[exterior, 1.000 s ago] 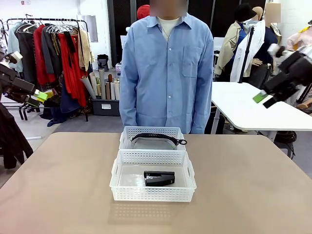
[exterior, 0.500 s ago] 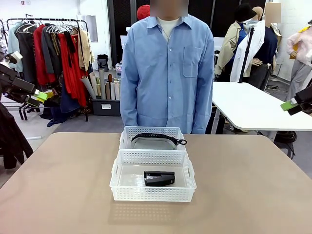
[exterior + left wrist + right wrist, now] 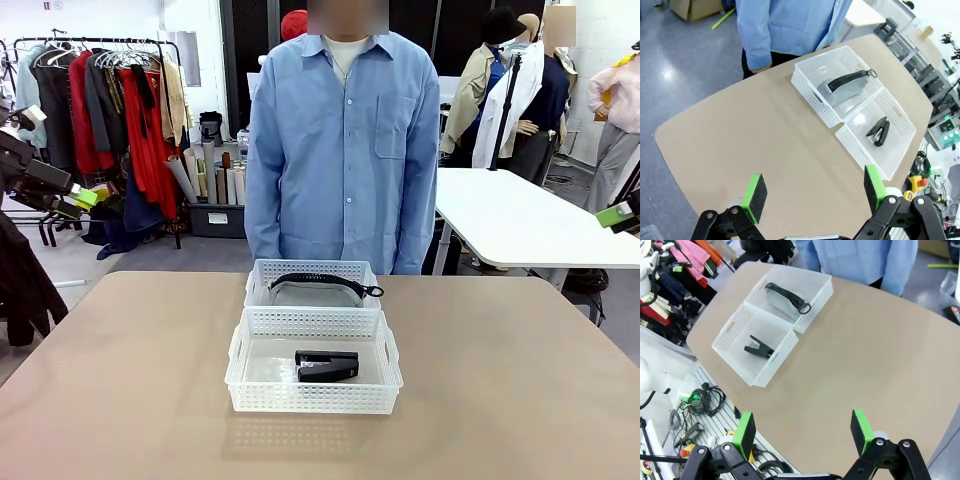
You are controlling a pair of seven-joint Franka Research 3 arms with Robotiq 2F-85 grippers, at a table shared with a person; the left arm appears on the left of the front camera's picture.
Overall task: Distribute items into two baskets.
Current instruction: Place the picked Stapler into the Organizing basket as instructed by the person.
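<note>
Stapler (image 3: 326, 366) in near basket (image 3: 313, 398); strap (image 3: 325, 283) in far basket (image 3: 312, 268), mid-counter (image 3: 120, 400) toward far edge. Left gripper (image 3: 813, 191), right gripper (image 3: 803, 432): jaws open, empty.

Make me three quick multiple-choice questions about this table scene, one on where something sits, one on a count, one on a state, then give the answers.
1. Where is the stapler?
A. in the basket nearer the robot
B. in the basket nearer the person
C. on the bare table

2. How many baskets stand on the table?
A. one
B. two
C. three

3. How do the left gripper's jaws stand?
A. shut on the band
B. shut on nothing
C. open, holding nothing

Answers:
1 A: the stapler lies in the near basket, the band in the far basket.
2 B: two white baskets, end to end.
3 C: the left gripper has its green pads wide apart.
</note>
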